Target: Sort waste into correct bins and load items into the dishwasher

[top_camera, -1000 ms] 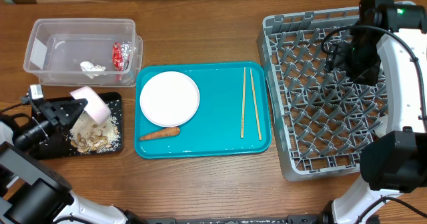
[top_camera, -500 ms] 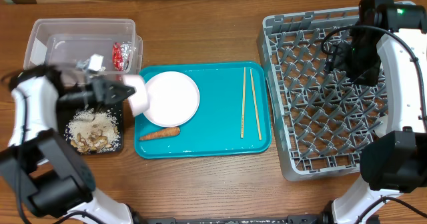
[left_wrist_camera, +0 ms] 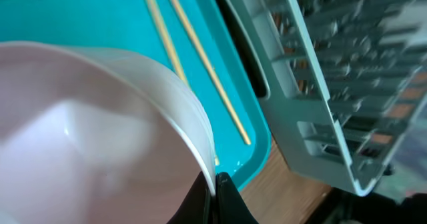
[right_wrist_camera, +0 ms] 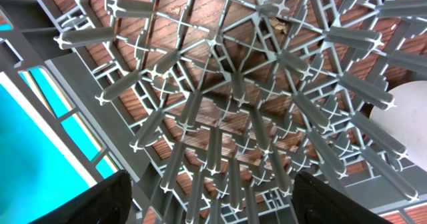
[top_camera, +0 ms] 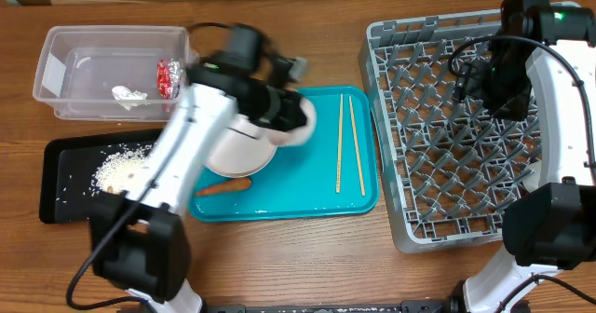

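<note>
Bowl (left_wrist_camera: 100, 137) is hanging over the teal tray's (top_camera: 307, 187) middle, blurred and cut off, opening facing the wrist camera, left gripper (left_wrist_camera: 215, 196) pinching its rim. The arm is hiding most of the plate (top_camera: 244, 160); chopsticks (top_camera: 349, 145) are lying front-to-back on the tray's right. Right gripper (right_wrist_camera: 223, 197) is hovering right of the tray, fingers apart.

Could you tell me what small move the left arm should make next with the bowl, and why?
Probably lower the bowl onto the teal tray, between the plate and the chopsticks. The left pincer grips its rim, its inside looks empty, it hangs above the teal tray, and the space between the plate and the chopsticks is free.
</note>
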Tool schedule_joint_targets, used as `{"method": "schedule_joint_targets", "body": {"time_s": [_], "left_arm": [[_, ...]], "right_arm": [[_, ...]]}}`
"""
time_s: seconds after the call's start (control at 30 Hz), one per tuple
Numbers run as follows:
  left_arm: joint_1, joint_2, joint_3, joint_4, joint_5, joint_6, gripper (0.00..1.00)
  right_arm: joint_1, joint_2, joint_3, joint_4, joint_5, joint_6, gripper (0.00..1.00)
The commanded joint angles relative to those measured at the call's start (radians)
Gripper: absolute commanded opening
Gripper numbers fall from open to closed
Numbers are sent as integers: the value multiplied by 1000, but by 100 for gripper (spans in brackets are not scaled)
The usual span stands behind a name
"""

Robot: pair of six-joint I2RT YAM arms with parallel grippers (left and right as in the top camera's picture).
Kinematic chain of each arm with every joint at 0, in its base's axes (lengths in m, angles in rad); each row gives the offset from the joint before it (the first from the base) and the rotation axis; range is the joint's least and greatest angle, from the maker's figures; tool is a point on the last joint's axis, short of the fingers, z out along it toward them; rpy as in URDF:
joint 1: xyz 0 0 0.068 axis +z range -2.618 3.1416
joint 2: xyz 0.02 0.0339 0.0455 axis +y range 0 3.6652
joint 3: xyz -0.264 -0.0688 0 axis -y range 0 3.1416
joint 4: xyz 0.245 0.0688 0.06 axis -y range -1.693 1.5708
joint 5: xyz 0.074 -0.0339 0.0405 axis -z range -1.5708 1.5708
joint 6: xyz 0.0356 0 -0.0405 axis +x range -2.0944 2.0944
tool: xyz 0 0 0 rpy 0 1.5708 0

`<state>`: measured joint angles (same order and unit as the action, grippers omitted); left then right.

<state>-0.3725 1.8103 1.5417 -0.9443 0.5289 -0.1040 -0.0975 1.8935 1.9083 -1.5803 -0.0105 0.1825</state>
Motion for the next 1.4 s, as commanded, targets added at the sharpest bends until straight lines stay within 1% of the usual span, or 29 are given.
{"method": "schedule_joint_targets", "body": {"time_s": [0.0, 0.07, 0.17, 0.2, 0.33, 0.4, 0.43, 0.5, 0.6, 0.73, 0.8, 0.83, 0.93, 0.97, 1.0, 1.03, 1.07, 1.1, 1.17, 1.2, 1.27, 1.37], "left_arm": [[-126, 70, 17, 11, -208, -106, 4], [-190, 119, 17, 10, -235, -106, 4], [-228, 162, 17, 10, -293, -126, 4], [-236, 177, 17, 14, -316, -145, 6], [-232, 175, 23, 19, -319, -147, 30], [-226, 169, 46, -2, -315, -148, 35], [-222, 163, 72, -27, -315, -150, 40], [-212, 153, 132, -84, -316, -161, 42], [-181, 125, 249, -200, -342, -192, 43], [-101, 53, 390, -375, -525, -333, 48], [-55, 13, 416, -444, -600, -401, 49], [-12, -24, 421, -495, -643, -455, 50], [92, -92, 421, -589, -703, -551, 52], [124, -108, 421, -613, -722, -575, 56], [160, -122, 421, -637, -741, -595, 63], [193, -132, 421, -658, -756, -614, 67], [234, -142, 421, -677, -769, -630, 76], [285, -147, 421, -692, -772, -634, 88], [349, -147, 421, -708, -772, -634, 97], [383, -146, 418, -713, -768, -634, 100], [451, -146, 412, -713, -755, -629, 100], [541, -146, 410, -709, -740, -614, 100]], "right_arm": [[0, -36, 24, 3, 10, -3, 79], [0, -36, 24, 3, 10, -3, 79], [0, -36, 24, 3, 10, -3, 79], [0, -36, 24, 2, 9, -3, 79], [0, -36, 24, 3, 9, -3, 79], [0, -36, 24, 4, 9, -3, 79], [0, -36, 24, 5, 9, -3, 79], [0, -36, 24, 11, 4, -3, 79], [0, -36, 24, 37, -64, -9, 80], [9, -37, 25, 56, -207, -89, 80], [25, -37, 25, 58, -264, -126, 80], [46, -37, 25, 59, -290, -150, 80], [111, -37, 25, 65, -298, -179, 79], [137, -37, 25, 69, -298, -186, 79], [172, -37, 25, 76, -298, -191, 79], [199, -37, 25, 81, -298, -191, 79], [234, -36, 24, 90, -297, -191, 79], [272, -36, 23, 103, -287, -190, 79], [316, -36, 22, 117, -263, -190, 80], [345, -35, 22, 128, -243, -182, 80], [386, -34, 21, 145, -214, -157, 80], [429, -34, 2, 183, -207, -96, 84]]}}
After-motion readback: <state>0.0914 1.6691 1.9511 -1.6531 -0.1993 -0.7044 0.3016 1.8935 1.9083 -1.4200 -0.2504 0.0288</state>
